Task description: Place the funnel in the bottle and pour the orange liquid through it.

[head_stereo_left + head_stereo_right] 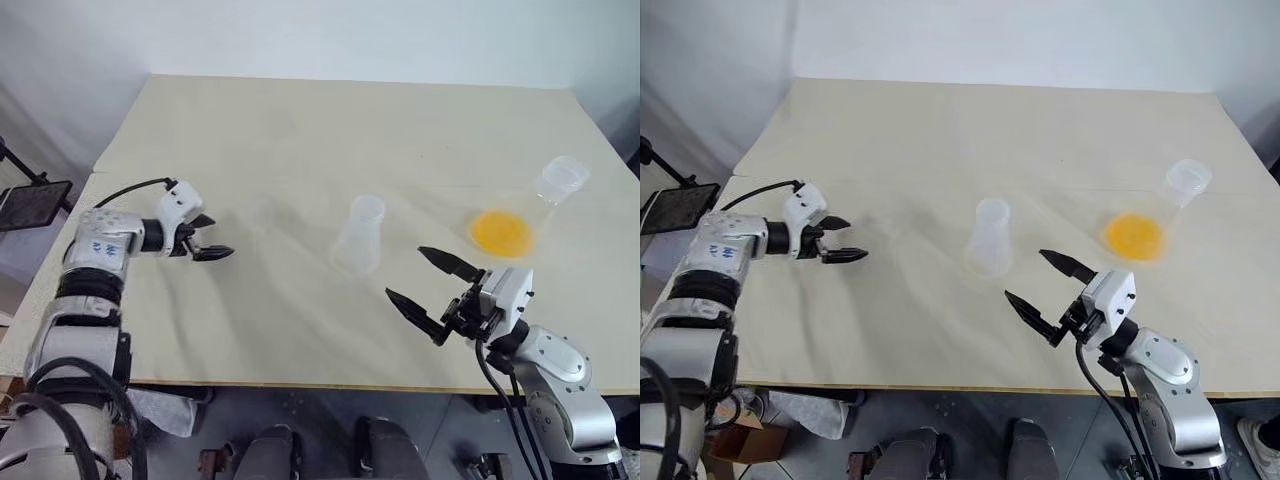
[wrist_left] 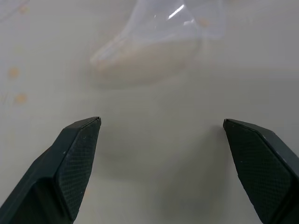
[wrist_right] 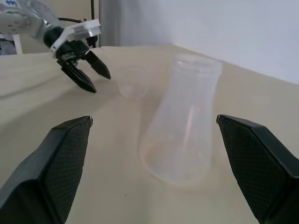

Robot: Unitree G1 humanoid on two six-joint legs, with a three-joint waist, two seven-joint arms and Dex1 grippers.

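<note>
The funnel (image 2: 149, 46), small and nearly colourless, lies on the table just ahead of my left gripper (image 1: 218, 238), which is open and empty near the table's left side. In the right wrist view the funnel (image 3: 132, 84) sits between that gripper and the bottle. The bottle (image 1: 360, 235), frosted with a wide round mouth, stands upright mid-table. The orange liquid (image 1: 500, 232) pools in the base of a clearer long-necked flask (image 1: 558, 182) at the right. My right gripper (image 1: 405, 272) hovers open and empty in front of the bottle, pointing towards it.
The beige table (image 1: 300, 120) stretches far back with bare surface behind the glassware. Its front edge runs just under my right arm. A dark stand (image 1: 30, 203) sits beyond the table's left edge.
</note>
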